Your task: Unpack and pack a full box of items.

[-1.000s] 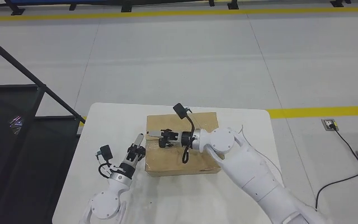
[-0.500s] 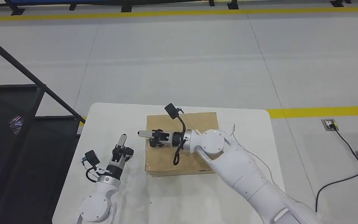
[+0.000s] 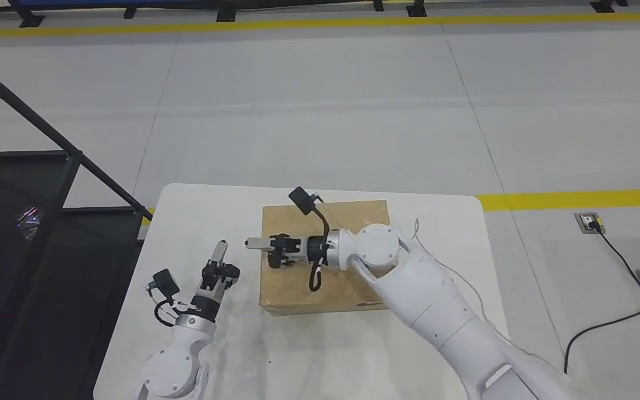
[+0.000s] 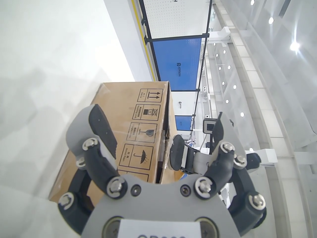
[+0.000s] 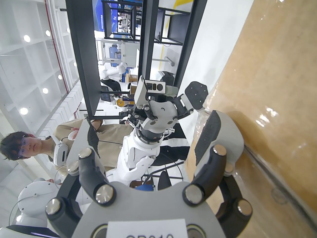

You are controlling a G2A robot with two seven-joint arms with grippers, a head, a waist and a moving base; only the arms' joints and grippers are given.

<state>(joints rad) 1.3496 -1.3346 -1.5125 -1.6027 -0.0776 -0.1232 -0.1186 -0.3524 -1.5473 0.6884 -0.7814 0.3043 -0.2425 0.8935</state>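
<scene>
A closed cardboard box (image 3: 330, 270), sealed with clear tape, stands in the middle of the white table (image 3: 440, 290). My right gripper (image 3: 262, 243) is open and lies across the box's top at its left edge, with one finger (image 5: 210, 134) resting on the taped top (image 5: 272, 75) and the other out past the edge. My left gripper (image 3: 217, 260) is open with nothing in it, low over the table a little left of the box. It faces the box's printed side (image 4: 138, 115). In the left wrist view my left gripper (image 4: 161, 130) frames the box's corner and the right gripper (image 4: 178, 154) beyond it.
Bare table surface (image 3: 200, 215) lies to the left of the box and in front of it. A black rack (image 3: 40, 250) stands off the table's left edge. The table's right part (image 3: 450, 230) holds only my right arm (image 3: 420, 290).
My left gripper has drawn back leftward from the box's side. My right gripper has slid left along the box's top until it overhangs the left edge.
</scene>
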